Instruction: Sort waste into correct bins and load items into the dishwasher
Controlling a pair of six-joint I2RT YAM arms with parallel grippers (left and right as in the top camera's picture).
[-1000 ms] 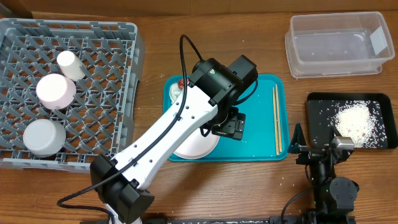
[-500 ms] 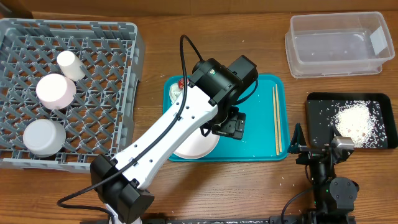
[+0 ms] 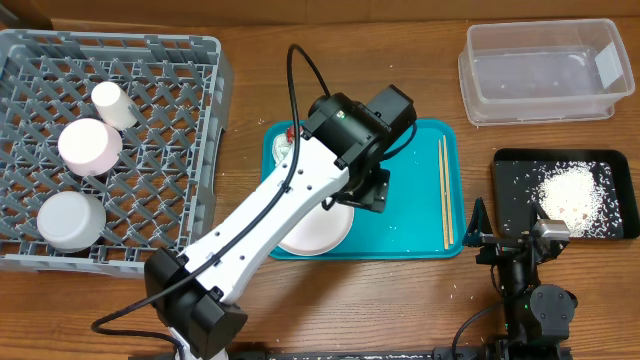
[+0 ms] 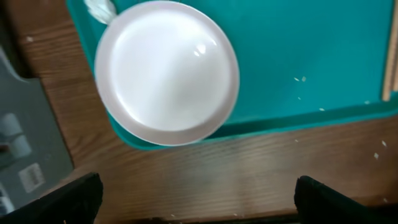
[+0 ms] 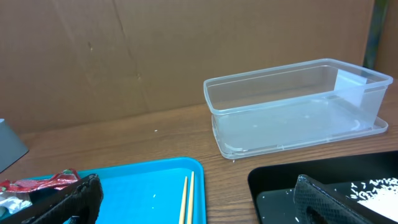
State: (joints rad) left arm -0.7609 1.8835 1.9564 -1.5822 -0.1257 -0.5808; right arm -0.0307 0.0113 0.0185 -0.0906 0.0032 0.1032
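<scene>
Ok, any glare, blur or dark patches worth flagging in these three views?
Overhead: sharp, evenly lit. Left wrist: soft overall, a small glare spot on the white plate, fingers blurred and black at the bottom corners. Right wrist: clear tub in focus, near fingers dark and blurred.

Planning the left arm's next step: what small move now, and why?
Probably lower the open left tool toward the white plate's rim: the plate lies on the teal tray, not yet in the grey rack, and the tool hovers empty nearby.
</scene>
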